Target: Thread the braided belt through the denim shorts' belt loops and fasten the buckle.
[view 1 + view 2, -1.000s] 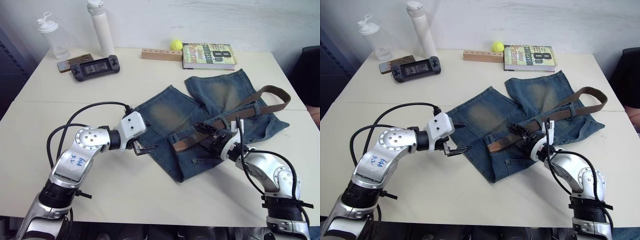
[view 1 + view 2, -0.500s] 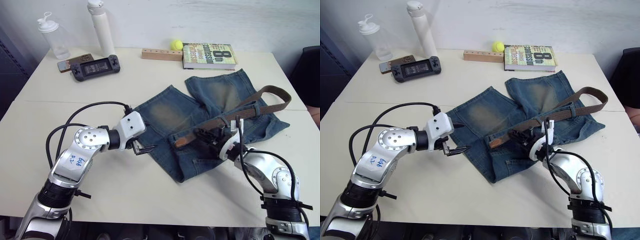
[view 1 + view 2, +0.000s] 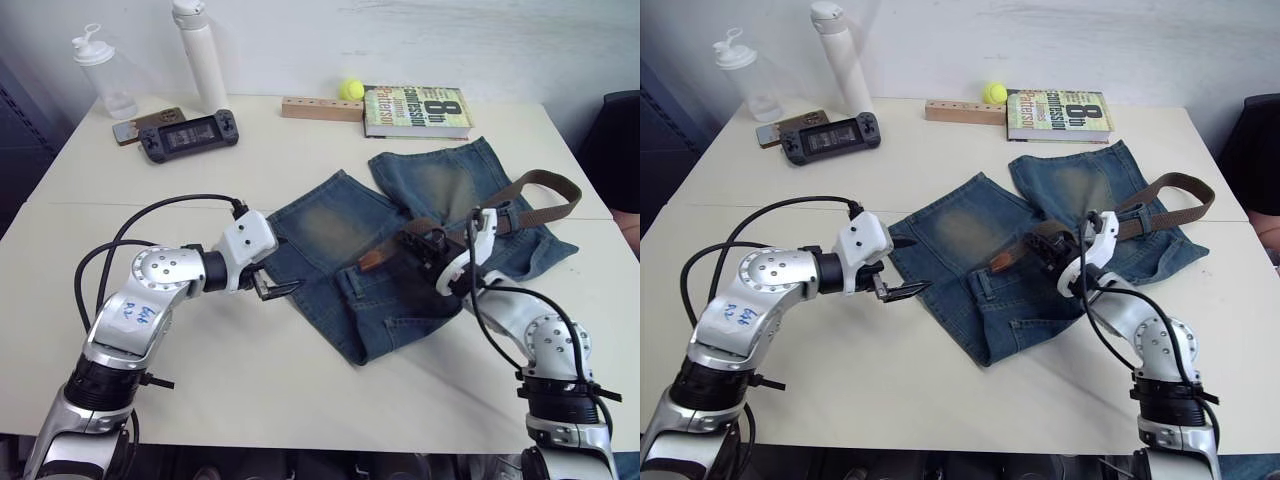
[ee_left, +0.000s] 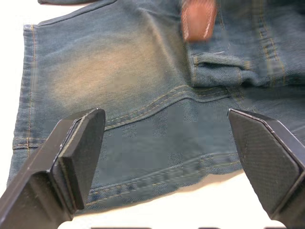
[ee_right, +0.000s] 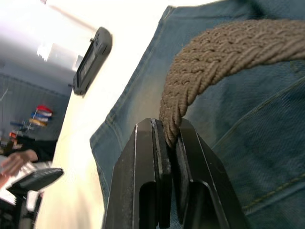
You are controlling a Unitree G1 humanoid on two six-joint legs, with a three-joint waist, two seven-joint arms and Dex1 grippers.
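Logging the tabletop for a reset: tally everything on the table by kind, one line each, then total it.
Bottles: 2, clear bottle, white bottle
Electronics: 2, phone, game console
Wood block: 1
Ball: 1
Book: 1
Shorts: 1
Belt: 1
Total: 9

Indoor test room resembling an office or lab: a plain white desk [image 3: 300,150] set against a bare white wall [image 3: 480,40], carrying assorted everyday props, namely two bottles [image 3: 200,50], a handheld game console [image 3: 188,135], a book [image 3: 415,112], a tennis ball [image 3: 351,89] and a wooden block [image 3: 320,108]
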